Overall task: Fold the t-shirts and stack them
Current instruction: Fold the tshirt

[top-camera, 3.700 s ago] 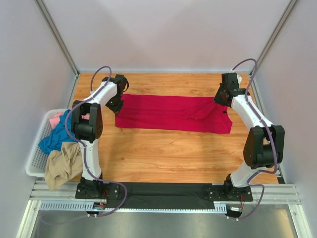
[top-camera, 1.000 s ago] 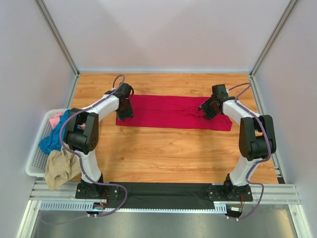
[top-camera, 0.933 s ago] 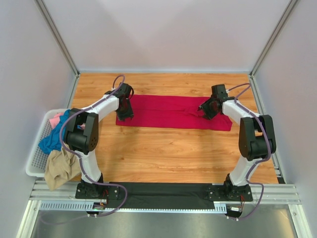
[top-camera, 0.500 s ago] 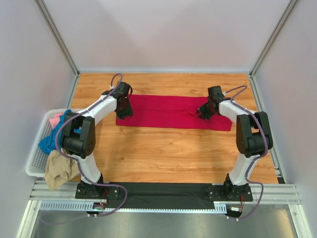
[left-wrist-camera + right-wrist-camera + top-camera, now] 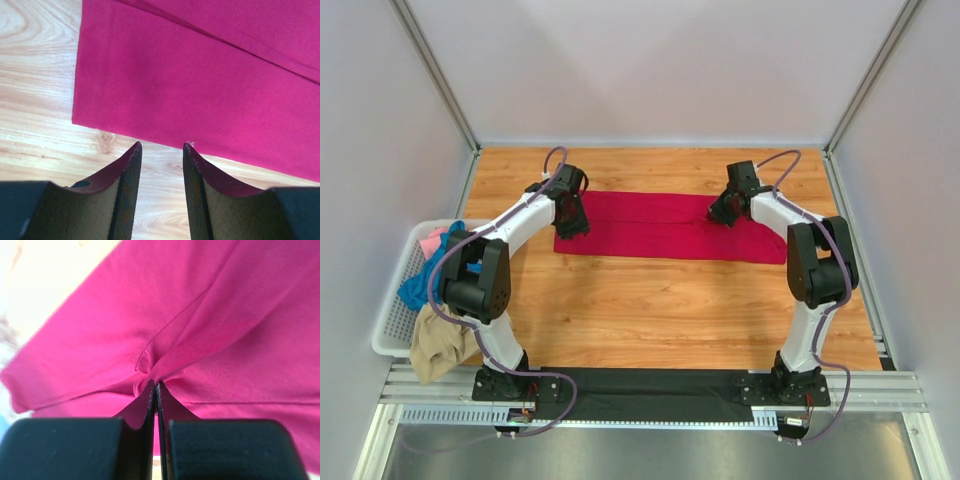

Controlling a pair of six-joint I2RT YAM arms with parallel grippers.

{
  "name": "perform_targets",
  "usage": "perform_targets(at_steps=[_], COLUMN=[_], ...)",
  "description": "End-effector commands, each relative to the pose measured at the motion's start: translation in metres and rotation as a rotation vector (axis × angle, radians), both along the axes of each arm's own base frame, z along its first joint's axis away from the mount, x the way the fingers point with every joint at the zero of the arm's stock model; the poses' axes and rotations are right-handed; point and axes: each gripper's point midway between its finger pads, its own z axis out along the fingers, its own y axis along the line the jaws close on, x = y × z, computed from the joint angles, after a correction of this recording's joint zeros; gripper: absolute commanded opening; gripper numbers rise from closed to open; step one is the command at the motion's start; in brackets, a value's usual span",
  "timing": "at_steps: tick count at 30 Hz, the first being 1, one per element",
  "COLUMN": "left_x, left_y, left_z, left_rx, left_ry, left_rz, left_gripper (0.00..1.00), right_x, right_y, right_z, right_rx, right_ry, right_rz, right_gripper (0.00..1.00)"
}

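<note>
The crimson red t-shirt [image 5: 660, 226] lies folded into a long band across the far half of the wooden table. My left gripper [image 5: 572, 214] hovers over its left end; in the left wrist view the left gripper [image 5: 161, 146] is open and empty just off the shirt's near hem [image 5: 200, 90]. My right gripper [image 5: 718, 212] is over the shirt's right part. In the right wrist view the right gripper [image 5: 155, 384] is shut on a pinched fold of the red cloth [image 5: 210, 340]. Teal [image 5: 432, 272], pink [image 5: 432, 240] and tan [image 5: 442, 338] shirts lie in the basket.
A white lattice basket [image 5: 390, 325] stands off the table's left edge. Grey walls close in the table at the back and sides. A black mounting rail [image 5: 650, 385] runs along the near edge under both arm bases.
My right gripper has moved left along the shirt and down to the cloth; the raised fold at the right end has flattened. My left gripper has moved a short way.
</note>
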Motion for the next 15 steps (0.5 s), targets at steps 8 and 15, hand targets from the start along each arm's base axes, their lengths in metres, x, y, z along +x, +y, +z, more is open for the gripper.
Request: perform_targets(at_steps=[8, 15], left_x=[-0.001, -0.001], left_y=[-0.008, -0.014], left_z=[0.005, 0.008], left_rx=[-0.005, -0.006], left_ry=[-0.011, -0.012], left_rz=[-0.005, -0.023], left_gripper=[0.45, 0.46], right_x=[0.035, 0.044], right_y=[0.013, 0.022], right_z=[0.014, 0.014], right_rx=[-0.115, -0.173], right_ry=[-0.158, -0.211], right_rz=[0.185, 0.283], right_gripper=[0.02, 0.1])
